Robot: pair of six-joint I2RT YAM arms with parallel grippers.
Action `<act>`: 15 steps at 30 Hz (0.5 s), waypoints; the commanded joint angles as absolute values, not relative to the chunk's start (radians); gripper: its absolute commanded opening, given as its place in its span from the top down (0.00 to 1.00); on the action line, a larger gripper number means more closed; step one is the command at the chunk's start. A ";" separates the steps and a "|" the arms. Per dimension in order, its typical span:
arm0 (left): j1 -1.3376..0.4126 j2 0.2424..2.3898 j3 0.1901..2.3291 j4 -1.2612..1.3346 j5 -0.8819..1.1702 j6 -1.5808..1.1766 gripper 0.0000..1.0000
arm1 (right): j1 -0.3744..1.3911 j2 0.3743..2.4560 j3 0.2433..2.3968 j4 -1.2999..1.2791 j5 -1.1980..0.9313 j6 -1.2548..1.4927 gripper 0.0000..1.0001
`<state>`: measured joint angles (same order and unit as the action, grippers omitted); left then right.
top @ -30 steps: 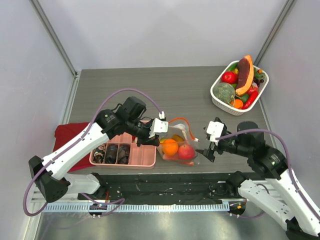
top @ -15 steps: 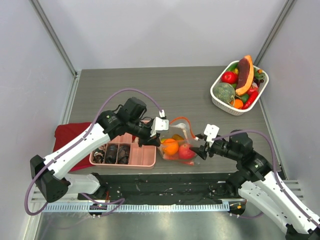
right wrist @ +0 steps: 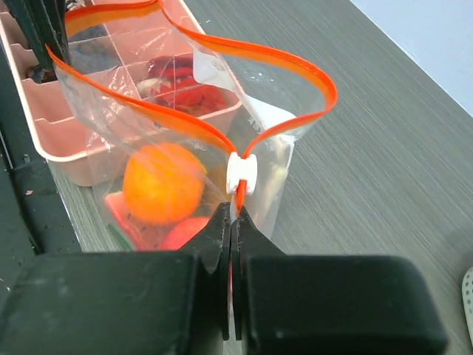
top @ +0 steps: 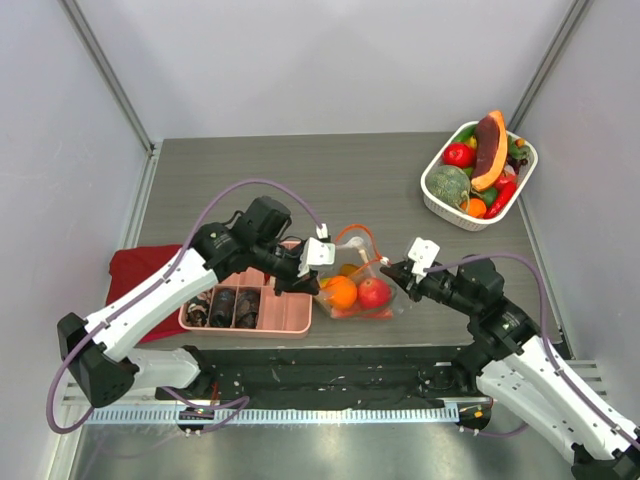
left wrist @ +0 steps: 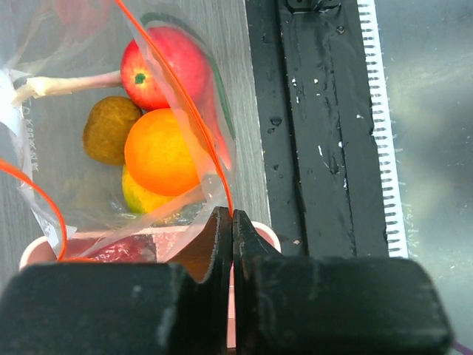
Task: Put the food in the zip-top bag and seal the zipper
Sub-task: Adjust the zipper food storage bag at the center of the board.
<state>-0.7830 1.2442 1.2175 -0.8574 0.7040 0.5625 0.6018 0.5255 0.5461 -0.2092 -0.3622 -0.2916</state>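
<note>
right wrist shows the white slider (right wrist: 242, 173) (hidden from left wrist); right claw (right wrist: 230, 216) and left claw (left wrist: 232, 222) pinch the zipper (right wrist: 259, 56).

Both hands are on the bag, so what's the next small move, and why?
Probably draw the right hand away from the left hand to pull the zipper straight. Both hands are shut on the bag at opposite ends of its mouth, which gapes in a loop; food sits inside and the white slider is by the right hand.
</note>
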 commanded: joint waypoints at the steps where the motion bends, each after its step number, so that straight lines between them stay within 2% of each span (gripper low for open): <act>1: -0.778 1.190 1.221 -0.842 0.709 0.588 0.92 | 0.601 0.538 0.600 -0.138 -0.416 -0.333 0.99; 4: -0.778 1.155 1.242 -0.754 0.693 0.548 0.71 | 0.600 0.522 0.603 -0.179 -0.445 -0.409 0.99; 5: -0.778 1.146 1.250 -0.718 0.695 0.519 0.60 | 0.600 0.508 0.604 -0.187 -0.452 -0.426 0.99; 9: -0.799 1.127 1.282 -0.562 0.704 0.515 0.51 | 0.600 0.488 0.620 -0.235 -0.498 -0.515 0.99; 15: -0.891 1.264 1.405 -0.520 0.670 0.546 0.50 | 0.601 0.485 0.638 -0.265 -0.520 -0.565 0.99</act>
